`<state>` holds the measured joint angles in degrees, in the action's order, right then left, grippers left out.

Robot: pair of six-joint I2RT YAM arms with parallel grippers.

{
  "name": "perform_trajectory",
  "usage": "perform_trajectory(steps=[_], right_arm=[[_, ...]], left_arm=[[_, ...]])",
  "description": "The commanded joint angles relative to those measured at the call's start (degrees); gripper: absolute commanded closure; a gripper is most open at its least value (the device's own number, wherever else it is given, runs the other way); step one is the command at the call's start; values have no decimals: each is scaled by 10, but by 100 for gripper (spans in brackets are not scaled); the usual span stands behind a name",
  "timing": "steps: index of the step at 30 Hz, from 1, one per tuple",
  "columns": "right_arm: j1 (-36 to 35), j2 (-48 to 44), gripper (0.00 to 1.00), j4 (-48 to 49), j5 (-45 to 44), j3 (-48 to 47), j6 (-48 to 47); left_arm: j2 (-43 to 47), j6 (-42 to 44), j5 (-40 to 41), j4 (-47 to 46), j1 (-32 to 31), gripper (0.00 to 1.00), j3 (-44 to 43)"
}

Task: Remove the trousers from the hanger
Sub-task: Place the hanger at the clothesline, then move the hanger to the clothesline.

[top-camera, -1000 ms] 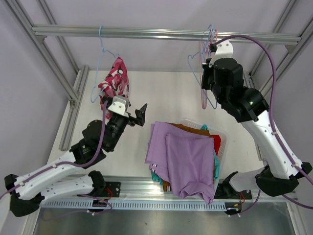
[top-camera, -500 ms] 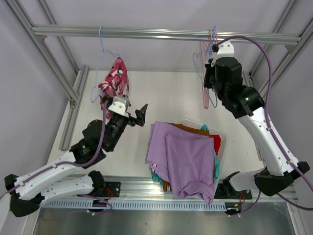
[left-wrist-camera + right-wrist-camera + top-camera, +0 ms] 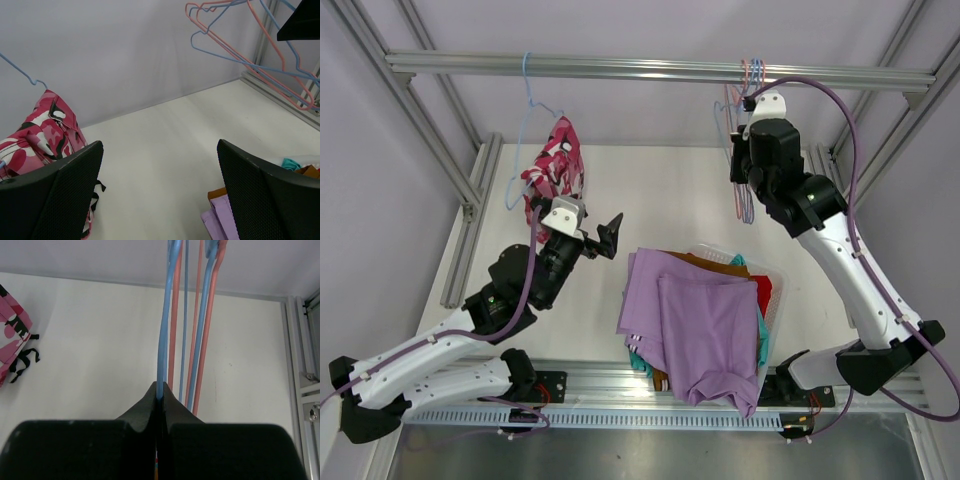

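Right gripper point(image 3: 159, 394): clenched on a thin blue wire hanger point(image 3: 163, 330), one of a bunch of bare blue and pink wire hangers point(image 3: 200, 315) rising straight ahead of its fingertips to the aluminium rail point(image 3: 650, 68). Left gripper point(image 3: 157, 150): fingers spread wide, holding nothing; pink-white-black camouflage cloth trousers point(image 3: 37, 135) hang on a light-blue wire hanger point(image 3: 527, 88) ahead and to its left. Lilac cloth trousers point(image 3: 700, 320) lie over teal trousers point(image 3: 762, 338), rust-brown trousers point(image 3: 712, 263) and red trousers point(image 3: 766, 293) in a clear plastic basket point(image 3: 772, 272), right of the left gripper and below the right one.
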<state>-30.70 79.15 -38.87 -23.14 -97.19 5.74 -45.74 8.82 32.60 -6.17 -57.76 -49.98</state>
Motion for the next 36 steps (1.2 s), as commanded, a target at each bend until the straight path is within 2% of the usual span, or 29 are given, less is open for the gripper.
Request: perform_trajectory(steps=[1, 2, 3, 6, 7, 9, 12, 19, 22, 24, 26, 29, 34, 36], right_arm=[[5, -20, 100, 11, 3, 1, 5], [6, -21, 96, 9, 5, -3, 4], [6, -22, 85, 6, 7, -5, 5], [6, -28, 68, -12, 15, -19, 11], [6, -29, 56, -24, 22, -24, 16], [5, -32, 46, -37, 29, -41, 21], [-1, -44, 39, -60, 36, -58, 27], [-50, -89, 37, -103, 24, -107, 37], [-110, -98, 37, -103, -9, -133, 34], [-172, -95, 34, -89, -54, -143, 17], [-199, -88, 33, -72, -64, -152, 8], [-223, -55, 29, -41, -56, -164, -6], [-221, 1, 26, 58, 38, -148, 8], [-214, 18, 25, 110, 75, -141, 29]], left_arm=[[1, -15, -12, -4, 5, 1, -6], [2, -16, -12, -4, 5, 1, -6], [2, -16, -12, -4, 5, 1, -6], [3, -15, -12, -5, 6, 1, -6], [3, -14, -12, -5, 6, 1, -6], [1, -16, -13, -4, 6, 1, -6], [2, -15, -14, -3, 6, 1, -7], [9, -13, -10, -4, 6, 1, -7], [21, -22, 9, -3, 12, 1, -12], [40, -33, 56, -2, 12, 1, -19], [61, -28, 82, -16, 16, 1, -17], [109, -18, 132, -52, 27, 1, -4], [186, 21, 211, -167, 80, 0, 42], [196, 30, 219, -183, 98, 0, 48]])
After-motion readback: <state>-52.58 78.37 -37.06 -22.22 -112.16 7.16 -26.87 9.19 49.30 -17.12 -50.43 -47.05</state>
